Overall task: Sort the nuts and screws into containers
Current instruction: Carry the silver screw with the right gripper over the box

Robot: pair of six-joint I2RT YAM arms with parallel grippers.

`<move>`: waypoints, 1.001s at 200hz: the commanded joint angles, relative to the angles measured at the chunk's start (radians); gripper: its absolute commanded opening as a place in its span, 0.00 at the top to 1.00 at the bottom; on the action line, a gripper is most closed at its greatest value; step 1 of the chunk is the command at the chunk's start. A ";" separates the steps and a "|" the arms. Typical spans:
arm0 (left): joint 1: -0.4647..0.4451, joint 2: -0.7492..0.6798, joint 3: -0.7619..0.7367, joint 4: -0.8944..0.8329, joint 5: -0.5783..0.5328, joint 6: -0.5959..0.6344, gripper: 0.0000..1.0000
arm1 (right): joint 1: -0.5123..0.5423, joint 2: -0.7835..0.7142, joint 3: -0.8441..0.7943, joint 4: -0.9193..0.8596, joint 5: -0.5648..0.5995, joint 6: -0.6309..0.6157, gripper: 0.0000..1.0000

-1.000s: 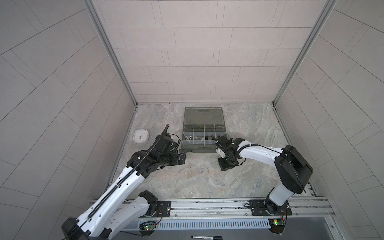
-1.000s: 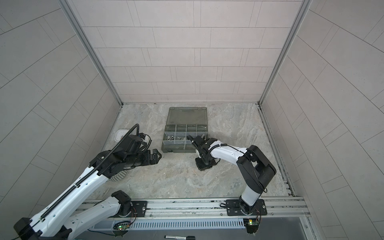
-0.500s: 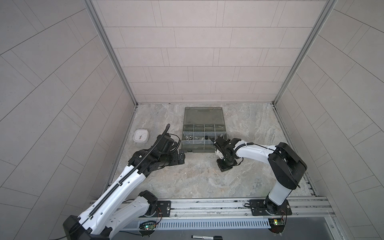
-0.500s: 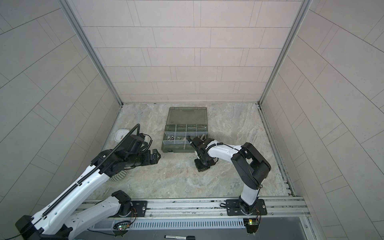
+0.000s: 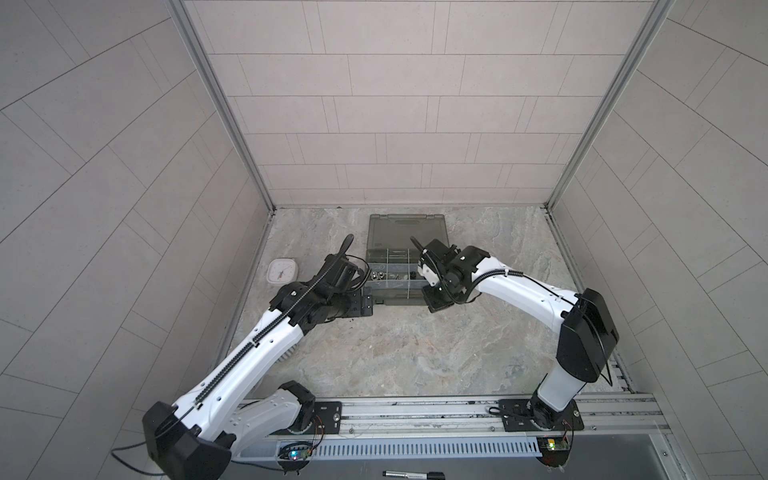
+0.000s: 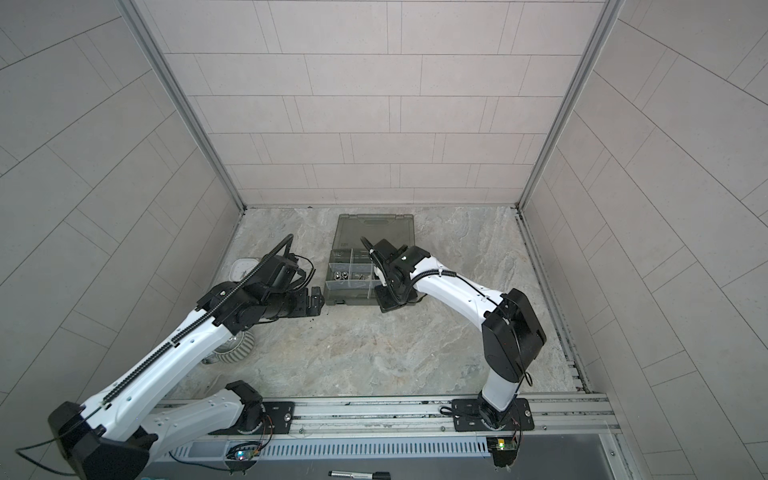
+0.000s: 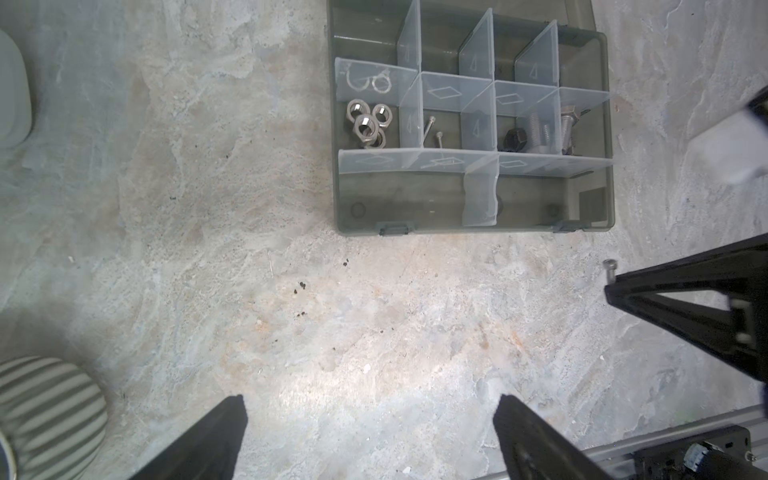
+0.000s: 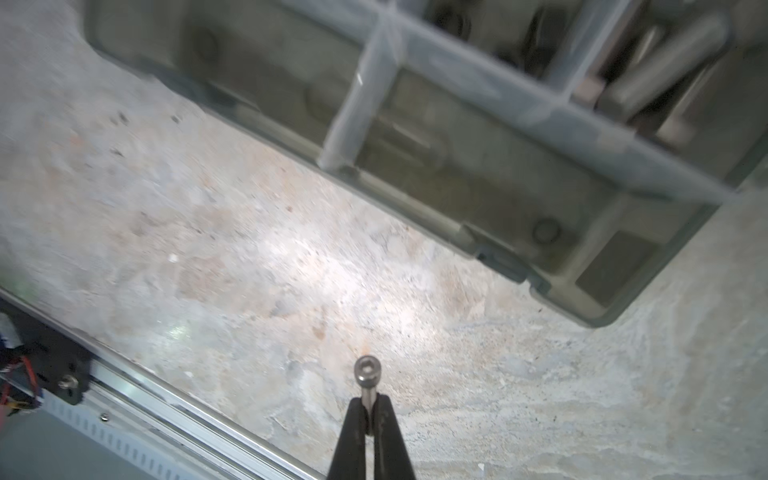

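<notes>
**R gripper [image 8: 368, 409] pinching thin screw [image 8: 368, 371], organizer case [image 8: 519, 266] just ahead**

R gripper's fingers are pressing together on the screw's shank, and the part is looking lifted off the tabletop [image 8: 249, 249], near the case's front wall. The screw's long axis is running crosswise to the fingers. Its socket head is sticking out beside the tips and pointing twd the case; the shank is mostly hidden btwn the pads.

Likely target is the middle-row compartment holding two thin screws [image 7: 432, 129]. It's sitting btwn the silver nuts [image 7: 365, 124] and the black nut [image 7: 515, 137], w/ the thick bolts [image 7: 552, 129] beyond. From the pincer it's lying ahead and across twd the L side, past the empty front row.

L gripper [image 7: 370, 401] is hanging spread wide and empty, near the case's L front corner. R arm is the nearer one, since it's carrying the part.
</notes>
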 commanded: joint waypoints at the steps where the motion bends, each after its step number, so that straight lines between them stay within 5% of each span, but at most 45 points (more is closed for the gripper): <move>1: 0.021 0.042 0.058 0.003 -0.015 0.062 0.00 | 0.003 0.076 0.114 -0.074 0.009 -0.014 1.00; 84: 0.179 0.149 0.141 0.007 0.093 0.167 0.00 | -0.008 0.417 0.511 -0.118 -0.044 -0.025 1.00; 200: 0.263 0.259 0.201 0.019 0.154 0.227 0.00 | -0.076 0.619 0.750 -0.167 -0.082 -0.020 1.00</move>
